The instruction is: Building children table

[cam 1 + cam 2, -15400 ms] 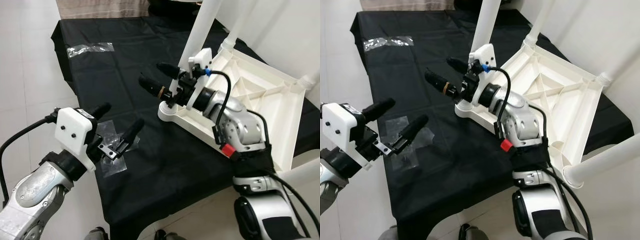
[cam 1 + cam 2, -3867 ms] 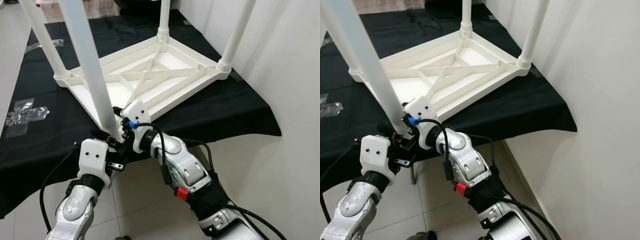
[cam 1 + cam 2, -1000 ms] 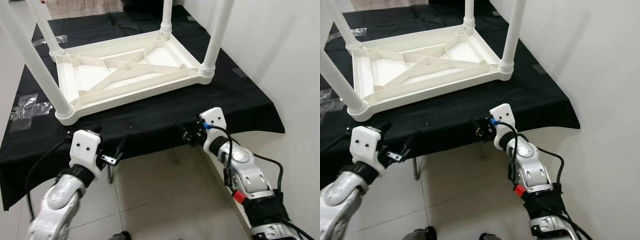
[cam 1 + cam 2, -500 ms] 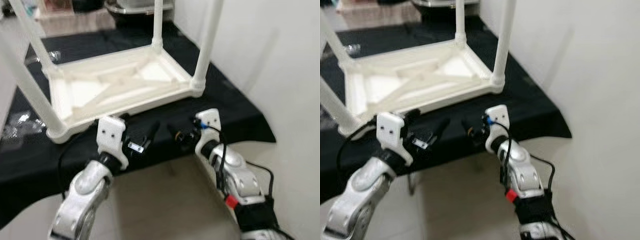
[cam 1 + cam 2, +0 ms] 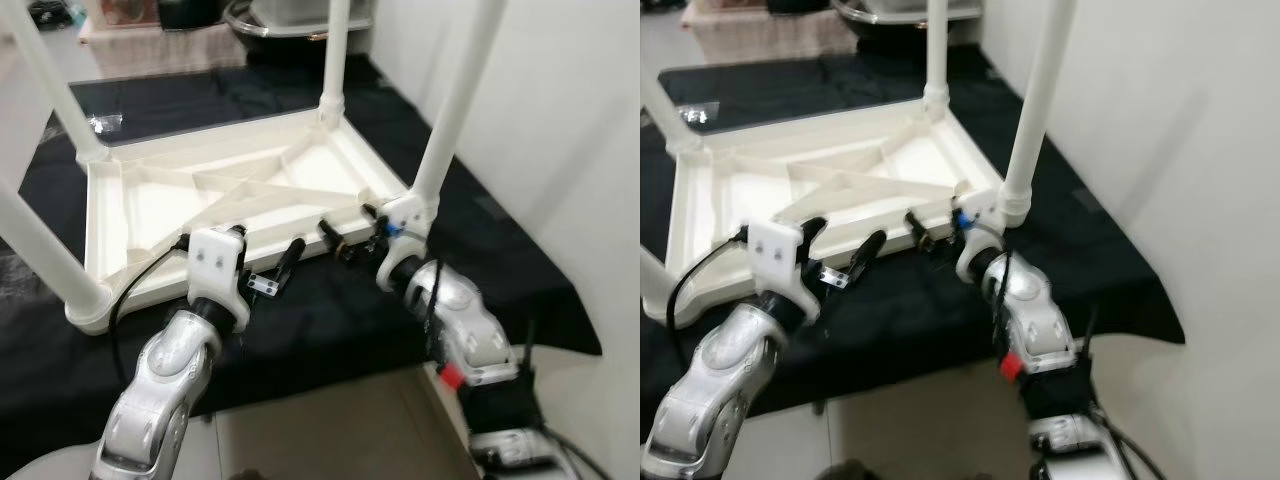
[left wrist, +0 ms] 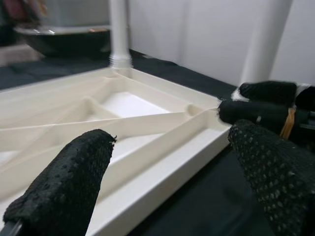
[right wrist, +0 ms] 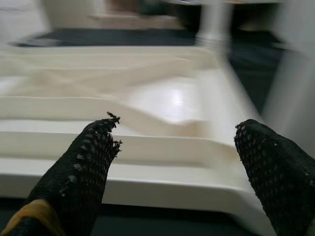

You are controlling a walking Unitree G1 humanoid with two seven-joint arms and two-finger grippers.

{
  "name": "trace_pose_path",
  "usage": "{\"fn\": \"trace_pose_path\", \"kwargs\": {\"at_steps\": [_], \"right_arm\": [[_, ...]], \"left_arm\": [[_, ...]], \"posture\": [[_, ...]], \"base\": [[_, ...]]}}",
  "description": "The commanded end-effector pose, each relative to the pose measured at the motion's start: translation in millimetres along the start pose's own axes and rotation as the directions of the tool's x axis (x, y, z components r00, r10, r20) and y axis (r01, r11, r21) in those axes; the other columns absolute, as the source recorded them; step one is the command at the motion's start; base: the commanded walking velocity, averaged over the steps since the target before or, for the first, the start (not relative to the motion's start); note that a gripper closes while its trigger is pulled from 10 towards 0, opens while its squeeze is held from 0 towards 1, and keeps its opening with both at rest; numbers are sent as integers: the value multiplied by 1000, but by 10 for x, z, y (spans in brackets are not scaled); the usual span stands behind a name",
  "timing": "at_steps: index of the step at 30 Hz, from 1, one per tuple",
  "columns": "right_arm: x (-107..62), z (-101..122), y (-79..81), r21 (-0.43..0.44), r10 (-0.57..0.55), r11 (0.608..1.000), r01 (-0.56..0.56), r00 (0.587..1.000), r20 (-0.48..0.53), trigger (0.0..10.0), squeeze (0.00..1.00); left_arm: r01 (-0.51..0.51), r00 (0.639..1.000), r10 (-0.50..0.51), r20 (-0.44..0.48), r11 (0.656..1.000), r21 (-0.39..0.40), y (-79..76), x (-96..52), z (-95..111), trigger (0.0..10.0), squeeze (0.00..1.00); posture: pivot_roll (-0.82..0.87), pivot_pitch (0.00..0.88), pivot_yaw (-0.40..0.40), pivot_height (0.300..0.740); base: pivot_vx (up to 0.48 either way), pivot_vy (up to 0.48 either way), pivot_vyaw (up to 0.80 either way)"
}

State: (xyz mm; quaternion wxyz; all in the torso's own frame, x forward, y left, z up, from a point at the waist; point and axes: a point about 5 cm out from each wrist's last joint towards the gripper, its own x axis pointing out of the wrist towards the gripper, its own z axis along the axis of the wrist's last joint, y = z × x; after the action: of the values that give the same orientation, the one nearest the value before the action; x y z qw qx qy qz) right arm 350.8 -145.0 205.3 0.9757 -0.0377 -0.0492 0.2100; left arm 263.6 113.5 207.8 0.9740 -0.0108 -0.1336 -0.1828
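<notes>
the white plastic children's table point(image 5: 230, 195) lies upside down on the black cloth-covered surface point(image 5: 330, 300), its round legs point(image 5: 455, 100) pointing up. your left gripper point(image 5: 270, 262) and right gripper point(image 5: 352, 232) both sit at the table's near rim, fingers spread wide, holding nothing. a clear plastic bag point(image 5: 103, 121) lies beyond the far corner.

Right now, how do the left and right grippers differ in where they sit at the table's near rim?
The left gripper sits near the middle of the table rim's near side; the right gripper sits at the corner, beside the near right leg. The left gripper reaches in from the robot's left, the right from its right, so the fingertips angle toward each other. Both are open, empty, and level with the rim of the upturned table.
</notes>
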Motion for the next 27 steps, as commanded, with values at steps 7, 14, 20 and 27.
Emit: {"fn": "trace_pose_path", "kwargs": {"at_steps": [7, 14, 20, 27], "right_arm": [[38, 169, -120, -19, -14, 1000, 15, 998, 59, 10000, 0], [-12, 296, -378, -60, -7, 998, 12, 996, 88, 10000, 0], [-91, 389, -647, -63, 53, 997, -47, 994, 100, 10000, 0], [102, 513, -382, -75, 360, 933, -353, 922, 142, 10000, 0]], "left_arm": [[-2, 1000, 2, -21, 1000, 3, 5, -28, -31, 10000, 0], [136, 989, -138, -52, 990, -37, -138, -110, -73, 10000, 0], [291, 954, -295, -57, 954, -73, -244, -233, -58, 10000, 0], [377, 926, -378, -28, 926, -29, -177, -257, 91, 10000, 0]], "posture": [[44, 199, -43, 740], [52, 208, -43, 740], [53, 217, -37, 740], [66, 232, -35, 740]], "base": [[0, 0, 0], [0, 0, 0], [0, 0, 0], [0, 0, 0]]}}
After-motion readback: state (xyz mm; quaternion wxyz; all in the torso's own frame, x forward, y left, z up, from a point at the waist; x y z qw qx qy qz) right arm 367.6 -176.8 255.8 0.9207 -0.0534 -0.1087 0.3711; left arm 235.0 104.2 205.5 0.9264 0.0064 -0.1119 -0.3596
